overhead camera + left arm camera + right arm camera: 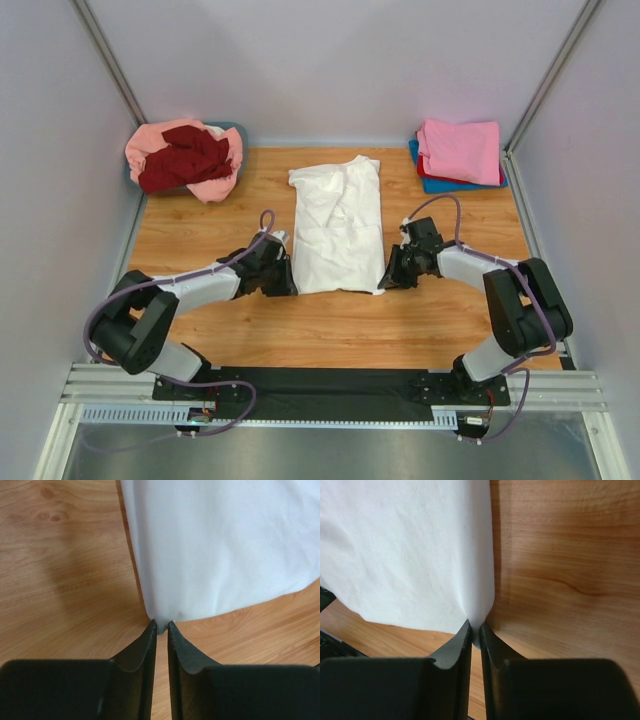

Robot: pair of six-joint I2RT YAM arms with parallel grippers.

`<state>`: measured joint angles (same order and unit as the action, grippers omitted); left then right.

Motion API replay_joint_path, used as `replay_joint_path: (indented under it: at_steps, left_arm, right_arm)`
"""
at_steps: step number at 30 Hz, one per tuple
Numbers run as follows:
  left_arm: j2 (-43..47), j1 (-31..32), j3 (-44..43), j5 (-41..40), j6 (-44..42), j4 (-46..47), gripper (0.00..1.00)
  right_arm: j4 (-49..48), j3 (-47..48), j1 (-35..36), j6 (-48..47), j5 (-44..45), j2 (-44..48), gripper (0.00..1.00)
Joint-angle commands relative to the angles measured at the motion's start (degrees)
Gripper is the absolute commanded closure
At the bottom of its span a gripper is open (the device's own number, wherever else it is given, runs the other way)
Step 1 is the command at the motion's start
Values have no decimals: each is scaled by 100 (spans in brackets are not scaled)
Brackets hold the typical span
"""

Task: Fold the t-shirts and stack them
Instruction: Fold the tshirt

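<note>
The off-white t-shirt (337, 222) lies folded lengthwise into a narrow strip at the table's middle. My left gripper (285, 281) is shut on its near left corner; in the left wrist view the cloth (220, 545) is pinched between the fingertips (161, 626). My right gripper (385, 281) is shut on its near right corner; in the right wrist view the cloth (405, 550) is pinched at the tips (475, 628). A salmon-pink shirt (215, 183) and a dark red shirt (183, 157) lie heaped at the back left. Folded pink (460, 150), red and blue (440, 184) shirts are stacked at the back right.
The heap at the back left sits on a grey-blue tub (236, 129). Grey walls enclose the wooden table (330, 330) on three sides. A black rail (320, 385) with the arm bases runs along the near edge.
</note>
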<state>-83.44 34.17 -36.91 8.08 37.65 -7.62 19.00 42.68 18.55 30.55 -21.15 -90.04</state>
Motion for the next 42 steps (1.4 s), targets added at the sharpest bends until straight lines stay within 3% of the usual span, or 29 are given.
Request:
replay_joint_path:
  at_steps: [1,2,3,11,16,22,28,37,42]
  left_arm:
    - [-85,-7,8,106,-73,164,81]
    - [-102,-7,-53,193,-126,147,94]
    - [-85,-7,-80,203,-126,120,100]
    - [749,177,-238,-165,-205,-898,100]
    - [1724,677,-221,-499,13,-1636,100]
    - [2761,1485,-177,-798,497,-2435,100]
    - [3457,2014,-633,-1388,885,-3526,100]
    - [3141,1997,-2003,-2152,270,-4432,100]
    - [2561,1699,-2364,-2004,-116,-4345,100]
  right_arm:
    - [16,-128,9,-75,155,-119,90]
    - [-2,-137,9,-75,129,-110,99]
    - [-2,-137,9,-75,111,-102,100]
    - [296,-312,9,4,102,731,100]
    - [813,-479,166,180,136,1567,100]
    - [1622,-716,746,724,436,3201,100]
    - [2396,-489,1283,1216,805,4230,100]
    - [3065,802,1292,866,1718,3679,100]
    - [2986,1234,1222,690,1825,3091,100]
